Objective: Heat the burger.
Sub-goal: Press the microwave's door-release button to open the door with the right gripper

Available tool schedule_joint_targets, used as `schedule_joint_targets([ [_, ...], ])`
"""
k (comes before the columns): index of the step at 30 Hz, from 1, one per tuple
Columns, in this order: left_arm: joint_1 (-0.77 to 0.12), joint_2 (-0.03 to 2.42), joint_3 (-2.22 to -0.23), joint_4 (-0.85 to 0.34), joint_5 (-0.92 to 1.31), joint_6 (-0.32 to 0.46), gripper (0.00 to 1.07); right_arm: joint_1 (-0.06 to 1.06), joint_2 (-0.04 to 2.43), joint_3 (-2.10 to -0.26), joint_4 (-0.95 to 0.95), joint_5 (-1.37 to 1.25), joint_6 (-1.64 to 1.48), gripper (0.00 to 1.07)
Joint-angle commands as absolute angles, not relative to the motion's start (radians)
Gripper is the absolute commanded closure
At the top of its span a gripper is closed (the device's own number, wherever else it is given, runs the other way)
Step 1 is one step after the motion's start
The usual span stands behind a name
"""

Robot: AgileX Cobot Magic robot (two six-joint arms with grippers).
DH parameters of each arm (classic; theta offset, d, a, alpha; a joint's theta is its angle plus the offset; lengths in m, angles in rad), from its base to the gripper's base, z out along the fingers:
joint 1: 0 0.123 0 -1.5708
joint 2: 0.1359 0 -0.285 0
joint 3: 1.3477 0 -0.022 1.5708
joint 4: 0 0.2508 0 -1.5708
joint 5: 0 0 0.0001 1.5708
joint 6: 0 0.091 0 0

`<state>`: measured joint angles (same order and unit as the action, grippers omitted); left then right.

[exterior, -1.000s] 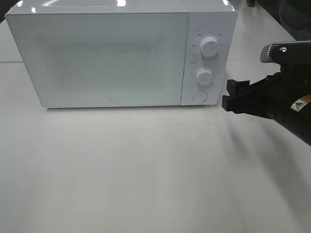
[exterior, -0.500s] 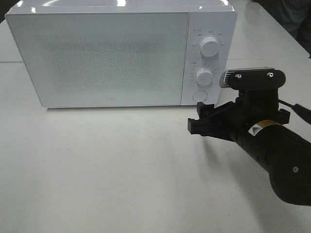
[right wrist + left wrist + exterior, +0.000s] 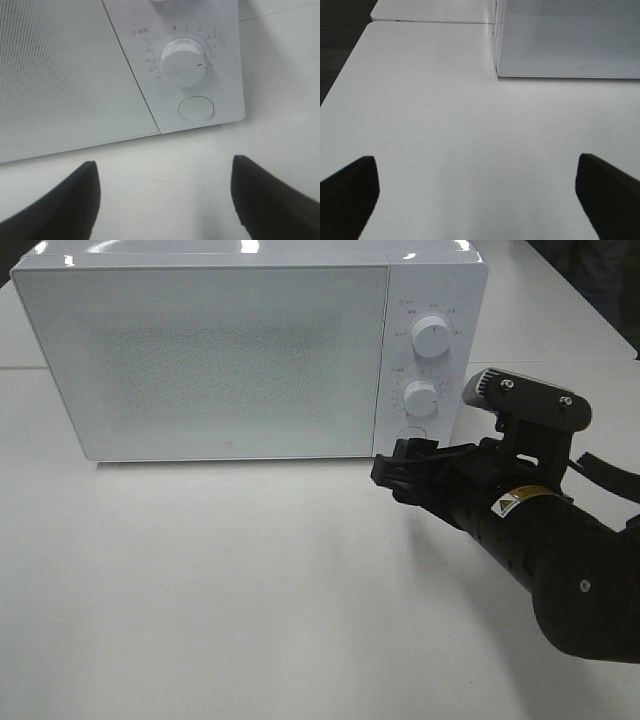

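The burger shows in no view, so its place cannot be told; the boxy white microwave (image 3: 230,350), its smooth door with a dotted window shut, sits near the matte table's (image 3: 200,590) far edge, the right gripper (image 3: 400,472) spread and empty before its round button (image 3: 196,108), the left gripper (image 3: 477,195) spread wide above the tabletop.

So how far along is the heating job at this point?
Done: nothing visible; the microwave door is shut and no burger is in view. In hand: the right end effector, open and empty, hovers before the round button under the lower dial. Remaining: opening the door, loading, closing, setting the dial. The left end effector sits open over the table.
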<state>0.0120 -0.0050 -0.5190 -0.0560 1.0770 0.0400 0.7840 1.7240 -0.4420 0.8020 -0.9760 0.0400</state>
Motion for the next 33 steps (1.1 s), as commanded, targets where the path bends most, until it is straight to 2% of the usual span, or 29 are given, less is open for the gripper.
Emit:
schedule_joint_targets([
  [1,0.015,-0.021,-0.515,-0.065,1.068,0.043,0.06,0.789,1.726,-0.452,0.804,-0.980,0.201,0.42],
  [3,0.015,-0.021,-0.515,-0.065,1.068,0.043,0.06,0.789,1.726,-0.452,0.804,-0.982,0.389,0.50],
  [4,0.015,-0.021,-0.515,-0.065,1.068,0.043,0.06,0.789,1.726,-0.452,0.804,-0.982,0.389,0.50],
  [5,0.015,-0.021,-0.515,-0.065,1.068,0.043,0.06,0.789,1.726,-0.452,0.804,-0.982,0.523,0.54],
  [6,0.015,-0.021,-0.515,-0.065,1.068,0.043,0.06,0.789,1.726,-0.452,0.804,-0.982,0.598,0.61],
  [7,0.015,-0.021,-0.515,-0.065,1.068,0.043,0.06,0.789,1.726,-0.452,0.804,-0.982,0.598,0.61],
  [9,0.015,-0.021,-0.515,-0.065,1.068,0.043,0.06,0.789,1.726,-0.452,0.802,-0.982,0.805,0.72],
  [10,0.015,-0.021,-0.515,-0.065,1.068,0.043,0.06,0.789,1.726,-0.452,0.802,-0.982,0.805,0.72],
  [11,0.015,-0.021,-0.515,-0.065,1.068,0.043,0.06,0.789,1.726,-0.452,0.801,-0.982,0.940,0.78],
  [14,0.015,-0.021,-0.515,-0.065,1.068,0.043,0.06,0.789,1.726,-0.452,0.801,-0.981,1.091,0.86],
  [21,0.015,-0.021,-0.515,-0.065,1.068,0.043,0.06,0.789,1.726,-0.452,0.805,-0.980,1.241,0.94],
  [23,0.015,-0.021,-0.515,-0.065,1.068,0.043,0.06,0.789,1.726,-0.452,0.821,-0.980,1.272,1.01],
  [24,0.015,-0.021,-0.515,-0.065,1.068,0.043,0.06,0.789,1.726,-0.452,0.821,-0.980,1.272,1.01],
  [25,0.015,-0.021,-0.515,-0.065,1.068,0.043,0.06,0.787,1.726,-0.452,0.836,-0.980,1.275,1.06],
  [33,0.015,-0.021,-0.515,-0.065,1.068,0.043,0.06,0.779,1.726,-0.452,0.883,-0.981,1.272,1.07],
])
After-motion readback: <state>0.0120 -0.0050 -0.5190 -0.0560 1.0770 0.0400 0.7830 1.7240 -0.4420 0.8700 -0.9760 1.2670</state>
